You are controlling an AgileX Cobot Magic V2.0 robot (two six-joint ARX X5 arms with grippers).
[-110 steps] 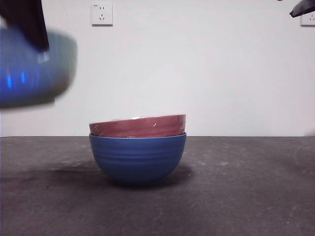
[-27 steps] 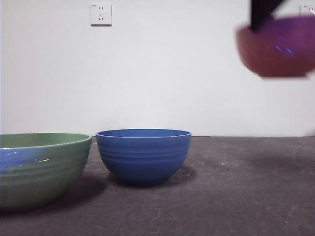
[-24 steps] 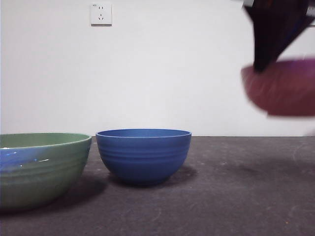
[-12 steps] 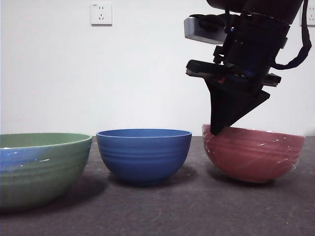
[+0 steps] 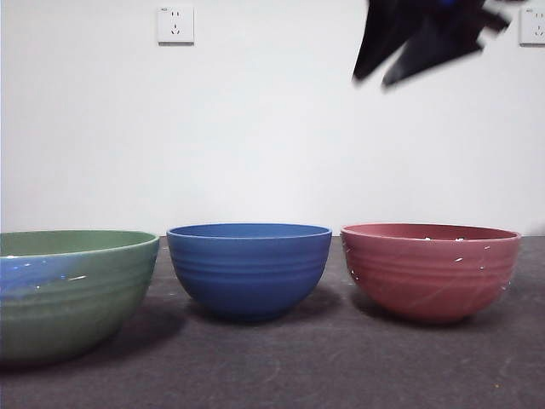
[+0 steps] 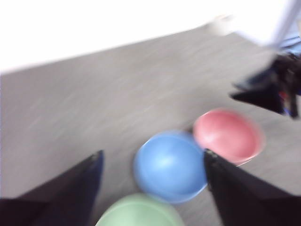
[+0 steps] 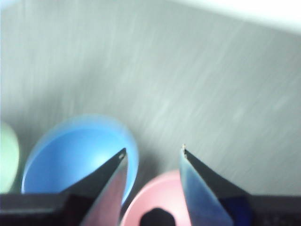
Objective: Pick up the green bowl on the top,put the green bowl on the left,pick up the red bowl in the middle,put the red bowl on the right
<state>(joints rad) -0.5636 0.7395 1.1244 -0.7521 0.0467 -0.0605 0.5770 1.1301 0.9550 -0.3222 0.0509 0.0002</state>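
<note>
You are looking at a blue bowl (image 5: 249, 268) sitting upright on the dark desk (image 5: 341, 366), a wall socket (image 5: 175, 25) showing behind.

Right hand (image 7: 153, 153) raised high at the top right of the front view (image 5: 375, 81), blurred, jaws parted with nothing between them. Left hand (image 6: 153, 157) held high as well, jaws spread wide apart and empty, out of the front view.
</note>
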